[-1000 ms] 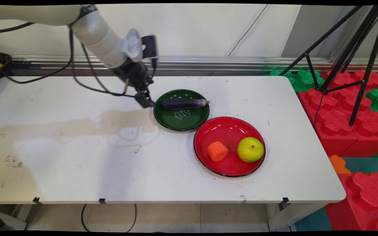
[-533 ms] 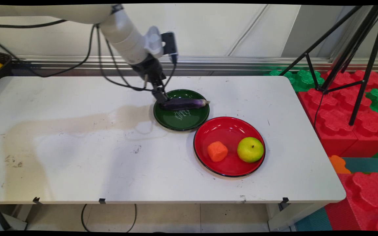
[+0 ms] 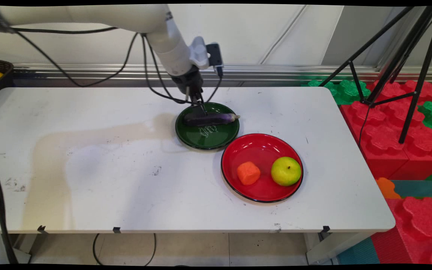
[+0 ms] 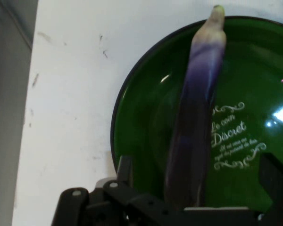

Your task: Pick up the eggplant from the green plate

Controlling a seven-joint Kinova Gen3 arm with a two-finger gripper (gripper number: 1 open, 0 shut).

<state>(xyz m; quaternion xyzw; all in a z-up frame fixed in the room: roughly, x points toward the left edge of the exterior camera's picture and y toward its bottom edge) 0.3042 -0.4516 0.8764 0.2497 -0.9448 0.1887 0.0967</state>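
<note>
Moved right, tool (image 3: 201,111) now straddles eggplant (image 3: 210,119) on green plate (image 3: 208,138).

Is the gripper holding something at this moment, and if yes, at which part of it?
Nothing is held yet. The open gripper has a finger on each side of the eggplant's thick dark end, in the green plate.

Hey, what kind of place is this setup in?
Probably a robot lab or test room: toy food on plates, like the eggplant on the green plate, a camera tripod, and foam blocks beside the table.
</note>
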